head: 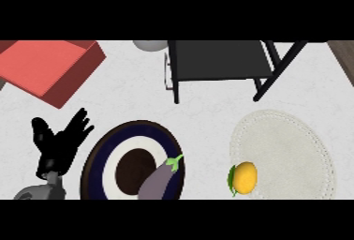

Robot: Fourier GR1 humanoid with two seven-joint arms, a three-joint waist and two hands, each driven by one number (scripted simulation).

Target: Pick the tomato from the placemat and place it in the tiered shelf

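Observation:
A yellow-orange tomato (244, 177) with a green stalk lies at the lower left edge of the round pale placemat (287, 150). The black tiered shelf (220, 60) stands at the back of the counter, above the placemat. My left hand (61, 140) shows at the lower left, fingers up and straight, holding nothing. It is far from the tomato, with the plate between them. My right hand does not show in the head view.
A dark plate (104, 159) with a white ring holds a purple eggplant (160, 178) at its right side. A red box (48, 68) sits at the back left. A grey round object (150, 45) peeks in beside the shelf.

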